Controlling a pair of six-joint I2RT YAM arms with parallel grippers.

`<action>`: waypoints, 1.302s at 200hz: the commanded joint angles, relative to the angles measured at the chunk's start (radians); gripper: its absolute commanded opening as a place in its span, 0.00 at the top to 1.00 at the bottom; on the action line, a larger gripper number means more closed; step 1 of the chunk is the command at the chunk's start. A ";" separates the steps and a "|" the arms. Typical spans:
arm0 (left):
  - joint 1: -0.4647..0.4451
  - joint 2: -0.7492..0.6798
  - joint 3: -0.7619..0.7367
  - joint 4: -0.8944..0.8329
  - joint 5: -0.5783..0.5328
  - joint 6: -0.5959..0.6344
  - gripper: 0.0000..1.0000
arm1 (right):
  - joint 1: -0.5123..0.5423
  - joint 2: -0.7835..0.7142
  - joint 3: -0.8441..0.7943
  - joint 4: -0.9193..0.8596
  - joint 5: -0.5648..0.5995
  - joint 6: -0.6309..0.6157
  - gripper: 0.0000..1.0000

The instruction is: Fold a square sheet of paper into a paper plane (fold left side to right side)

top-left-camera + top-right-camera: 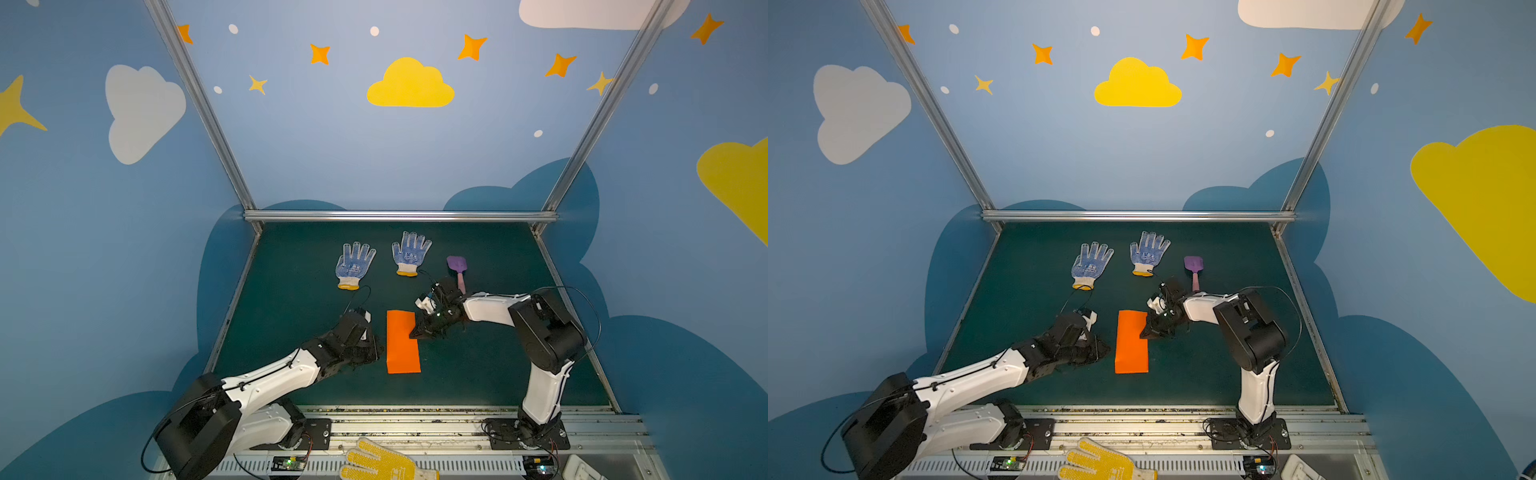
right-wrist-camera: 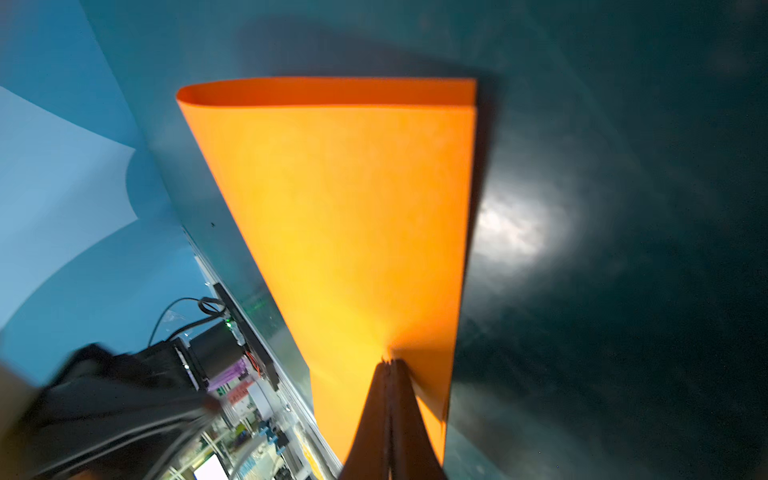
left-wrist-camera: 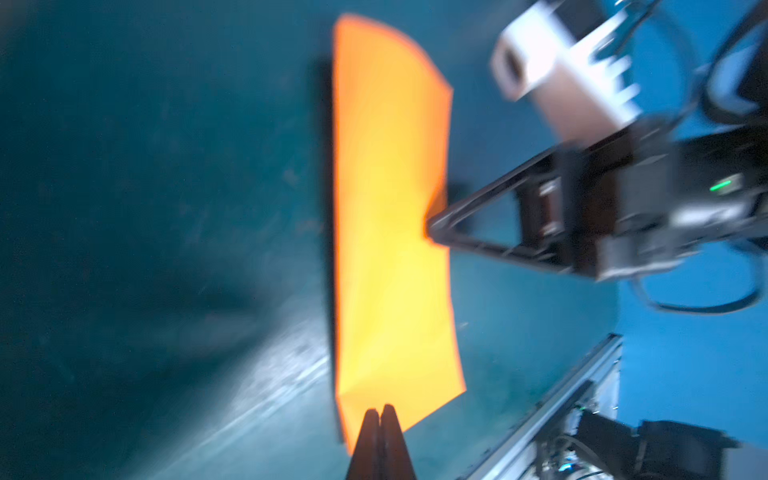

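At the right long edge of the square sheet of paper point(image 1: 401, 349) point(image 1: 1130, 353), the right gripper point(image 1: 413, 333) point(image 1: 1144, 334) has its jaws pressed together, tip down on the orange surface. The right wrist view shows the paper point(image 2: 353, 228) puckered at that tip point(image 2: 389, 363); whether a layer is caught between the jaws I cannot tell. The right forearm reaches in level from the right, wrist angled down, and it hides the lower handle of a purple-and-pink shovel point(image 1: 457, 268). The left gripper point(image 1: 374, 355) point(image 1: 1106, 351) is likewise closed tight, low beside the sheet's left edge. In the blurred left wrist view its tip point(image 3: 379, 409) overlaps a corner of the paper point(image 3: 390, 249); contact is not clear. The left arm stretches forward, low over the mat point(image 1: 291, 291). The sheet lies mid-mat between both grippers as a doubled rectangle, with one long side a soft, rounded fold and the other showing two slightly offset edges. Two blue-dotted gloves point(image 1: 355, 266) point(image 1: 411, 253) lie flat farther back, well apart from the paper. A yellow dotted glove point(image 1: 382, 461) on the front rail is cut off by the frame edge.
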 commanded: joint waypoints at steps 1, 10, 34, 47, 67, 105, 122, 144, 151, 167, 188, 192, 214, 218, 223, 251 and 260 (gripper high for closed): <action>0.032 0.078 0.102 -0.053 0.009 0.064 0.96 | -0.002 0.120 0.015 -0.157 0.341 -0.114 1.00; 0.044 0.137 0.149 -0.058 0.025 0.092 0.96 | -0.005 0.126 0.040 -0.186 0.358 -0.135 1.00; 0.080 0.296 0.260 -0.058 0.086 0.166 0.96 | -0.015 0.136 0.070 -0.221 0.380 -0.171 1.00; 0.096 0.371 0.309 -0.065 0.122 0.202 0.96 | -0.021 0.135 0.074 -0.223 0.371 -0.178 1.00; 0.105 0.444 0.352 -0.068 0.133 0.226 0.96 | -0.023 0.130 0.069 -0.218 0.359 -0.178 1.00; 0.110 0.518 0.354 -0.037 0.124 0.229 0.96 | -0.023 0.120 0.042 -0.186 0.325 -0.159 1.00; 0.117 0.544 0.354 -0.026 0.113 0.228 0.96 | -0.022 0.118 0.040 -0.181 0.315 -0.158 1.00; 0.132 0.562 0.355 -0.017 0.105 0.229 0.96 | -0.023 0.115 0.047 -0.187 0.311 -0.162 1.00; 0.138 0.565 0.359 -0.015 0.105 0.229 0.96 | -0.023 0.116 0.049 -0.189 0.310 -0.164 1.00; 0.153 0.575 0.376 -0.024 0.107 0.238 0.96 | -0.025 0.116 0.053 -0.193 0.312 -0.165 1.00; 0.173 0.594 0.402 -0.038 0.122 0.252 0.96 | -0.025 0.119 0.057 -0.197 0.315 -0.169 1.00; 0.176 0.598 0.407 -0.041 0.124 0.255 0.96 | -0.025 0.119 0.057 -0.198 0.316 -0.169 1.00; 0.180 0.618 0.422 -0.055 0.135 0.269 0.96 | -0.026 0.119 0.057 -0.198 0.317 -0.169 1.00; 0.181 0.621 0.422 -0.054 0.137 0.270 0.96 | -0.027 0.118 0.057 -0.198 0.317 -0.169 1.00; 0.180 0.624 0.419 -0.052 0.141 0.271 0.96 | -0.027 0.119 0.057 -0.198 0.317 -0.168 1.00; 0.181 0.639 0.402 -0.040 0.135 0.266 0.96 | -0.026 0.115 0.064 -0.203 0.309 -0.167 1.00; 0.181 0.640 0.395 -0.039 0.124 0.264 0.96 | -0.027 0.111 0.072 -0.208 0.304 -0.168 1.00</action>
